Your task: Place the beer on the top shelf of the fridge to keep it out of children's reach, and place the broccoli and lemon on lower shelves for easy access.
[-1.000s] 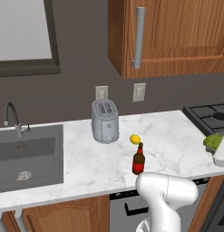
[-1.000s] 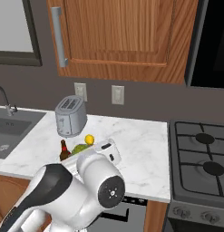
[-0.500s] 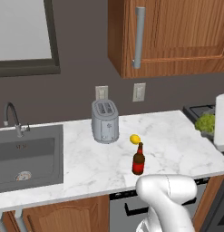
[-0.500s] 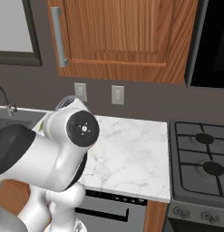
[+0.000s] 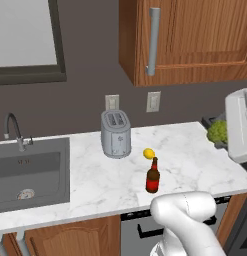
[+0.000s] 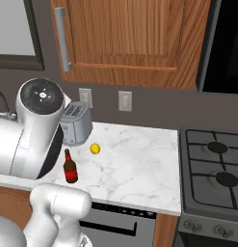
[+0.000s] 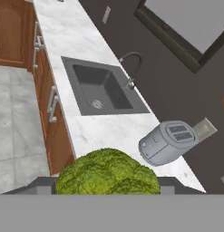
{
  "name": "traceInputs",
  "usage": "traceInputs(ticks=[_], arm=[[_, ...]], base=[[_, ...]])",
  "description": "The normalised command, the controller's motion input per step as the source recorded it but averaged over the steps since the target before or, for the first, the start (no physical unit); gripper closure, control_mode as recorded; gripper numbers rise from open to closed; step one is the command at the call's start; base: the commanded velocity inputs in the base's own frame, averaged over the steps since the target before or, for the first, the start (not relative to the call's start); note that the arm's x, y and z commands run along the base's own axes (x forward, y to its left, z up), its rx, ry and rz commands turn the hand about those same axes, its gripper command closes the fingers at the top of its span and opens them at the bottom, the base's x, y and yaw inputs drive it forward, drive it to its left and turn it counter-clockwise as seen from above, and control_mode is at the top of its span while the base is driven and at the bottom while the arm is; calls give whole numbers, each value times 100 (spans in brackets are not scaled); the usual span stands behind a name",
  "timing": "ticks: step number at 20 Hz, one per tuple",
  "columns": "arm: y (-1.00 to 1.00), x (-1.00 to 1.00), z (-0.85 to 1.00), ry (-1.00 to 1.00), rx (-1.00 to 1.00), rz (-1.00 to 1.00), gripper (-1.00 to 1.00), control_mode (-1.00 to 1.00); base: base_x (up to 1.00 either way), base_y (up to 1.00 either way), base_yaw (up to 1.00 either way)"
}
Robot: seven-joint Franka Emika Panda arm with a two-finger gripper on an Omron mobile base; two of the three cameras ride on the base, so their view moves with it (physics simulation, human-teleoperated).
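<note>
The broccoli [image 7: 108, 174], a green floret, sits between my gripper's [image 7: 106, 185] dark fingertips, which are shut on it. In the left base view the broccoli [image 5: 217, 131] hangs above the counter's right end beside my white hand [image 5: 240, 125]. The beer [image 5: 153, 176], a dark brown bottle with a red label, stands upright near the counter's front edge; the right base view shows the beer [image 6: 69, 167] too. The lemon [image 5: 148, 153] lies just behind it, between bottle and toaster, as the lemon [image 6: 95, 148] also shows from the right. The fridge and its shelves are out of view.
A grey toaster [image 5: 116, 133] stands at the back of the marble counter [image 5: 195, 150]. A sink [image 5: 30, 172] with a faucet lies to the left. A gas stove [image 6: 214, 169] is at the right. Wooden cabinets [image 5: 195, 35] hang above.
My hand has lifted the broccoli up and a little leftward at the counter's right end. The arm has swung left in the right base view, uncovering the beer and lemon, which stayed put.
</note>
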Motion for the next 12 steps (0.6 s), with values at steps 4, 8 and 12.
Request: traceInputs(ticks=[4,8,12], arm=[[0,-13,0,0,-8,-1,100,-100],[3,0,0,0,-9,-7,100,-100],[18,0,0,0,-10,-10,100,-100]], base=[[0,0,0],[0,0,0],[0,0,0]])
